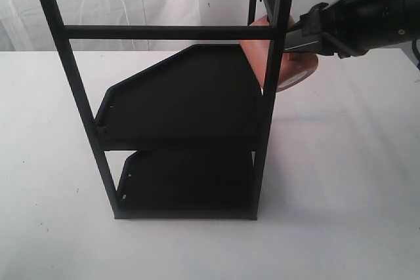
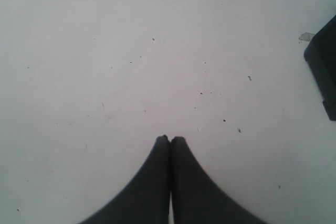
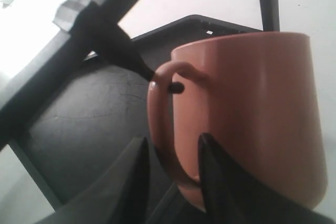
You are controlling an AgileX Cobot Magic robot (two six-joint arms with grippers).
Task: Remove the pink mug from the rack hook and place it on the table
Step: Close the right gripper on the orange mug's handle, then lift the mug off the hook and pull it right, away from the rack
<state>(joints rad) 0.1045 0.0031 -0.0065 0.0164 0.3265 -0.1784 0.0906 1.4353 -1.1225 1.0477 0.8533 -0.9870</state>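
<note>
At the rack (image 1: 164,31) edge — pink mug (image 1: 295,73) hooked, open table (image 1: 354,175) beside.

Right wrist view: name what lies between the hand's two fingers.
The pink mug's handle, with the rack hook's tip poking through its loop; the right wrist view shows it.

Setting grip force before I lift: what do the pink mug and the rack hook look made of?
The pink mug looks like glazed ceramic: thick handle, smooth satin salmon surface with soft highlights. The rack hook looks like black-coated metal, thin, straight and matte, though plastic can't be ruled out.
</note>
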